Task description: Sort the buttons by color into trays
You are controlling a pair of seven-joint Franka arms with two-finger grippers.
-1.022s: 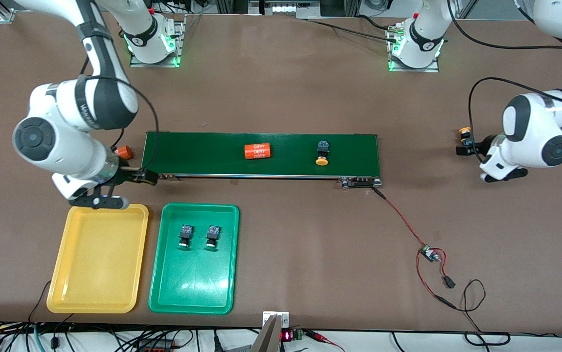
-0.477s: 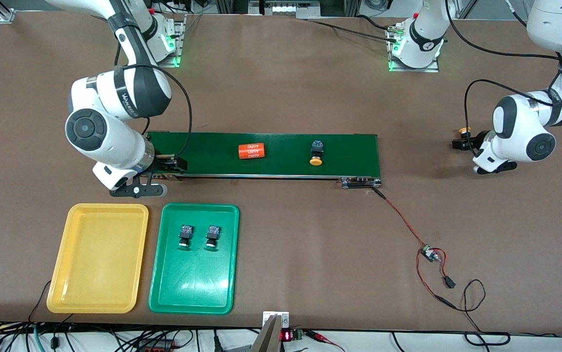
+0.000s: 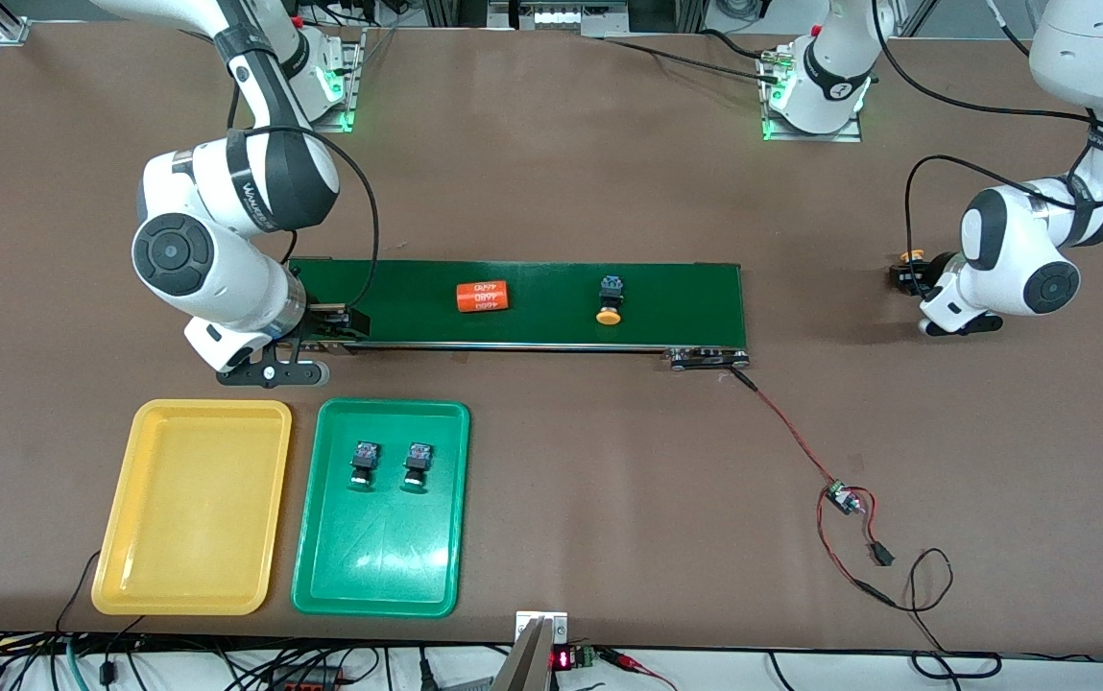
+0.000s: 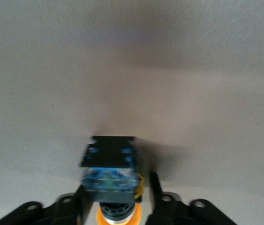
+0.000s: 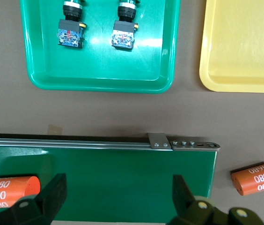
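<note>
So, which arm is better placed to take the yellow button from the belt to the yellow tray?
The right arm. Its open right gripper waits over the belt end beside the yellow tray; the yellow button lies on that belt. The left gripper is occupied, closing on another yellow button.

- Belt (image 3: 532, 302): 1 long dark green strip, lying across the middle of the table, with a metal rail along the edge nearer the front camera.
- Orange cylinder (image 3: 483, 296): 1, white print "4680", lying on its side on the belt.
- Second orange cylinder (image 5: 256, 178): 1, same print, lying on the table just off the belt's end toward the right arm's end of the table.
- Red-and-black wire (image 3: 786, 422): 1, running from the belt's other end to a small circuit board (image 3: 837, 495).
- Table (image 3: 551, 182): brown surface.
</note>
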